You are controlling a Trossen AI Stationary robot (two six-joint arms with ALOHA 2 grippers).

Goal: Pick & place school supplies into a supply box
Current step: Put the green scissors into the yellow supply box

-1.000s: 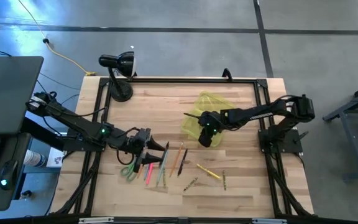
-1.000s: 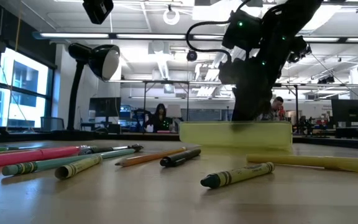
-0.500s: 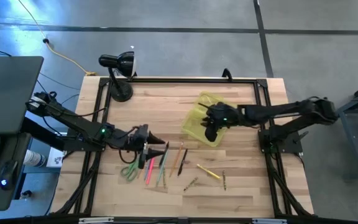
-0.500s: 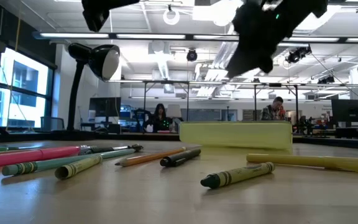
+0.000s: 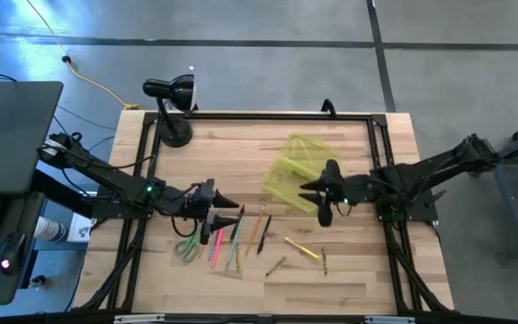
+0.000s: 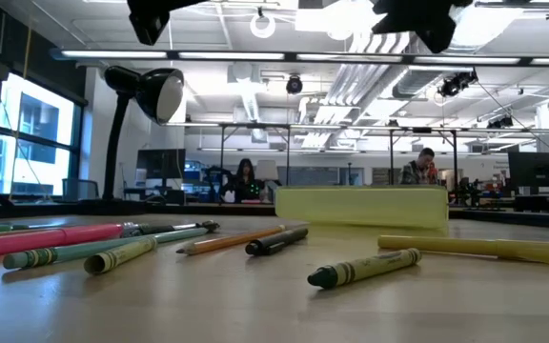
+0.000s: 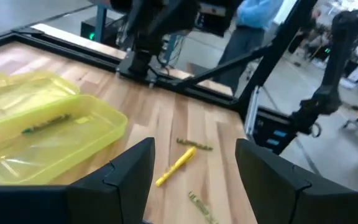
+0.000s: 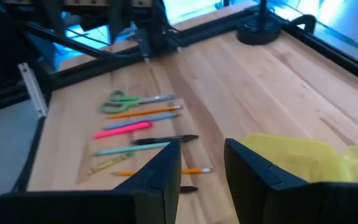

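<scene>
The place was a robotics lab or open workshop inside a large industrial-style building. The low view looked across a wooden table [image 5: 241, 153] framed in black metal rails into a wide hall with an exposed ceiling, long strip lights [image 6: 284, 55] and hanging ducts. Tall windows [image 6: 17, 133] stood at one side. Rows of desks with monitors [image 6: 532, 171] filled the background, and two people [image 6: 246, 178] sat working there. From above, the floor was bare grey concrete [image 5: 241, 63] with a yellow cable [image 5: 97, 83] trailing across it, and a computer stand [image 5: 7, 180] stood beside the table.
</scene>
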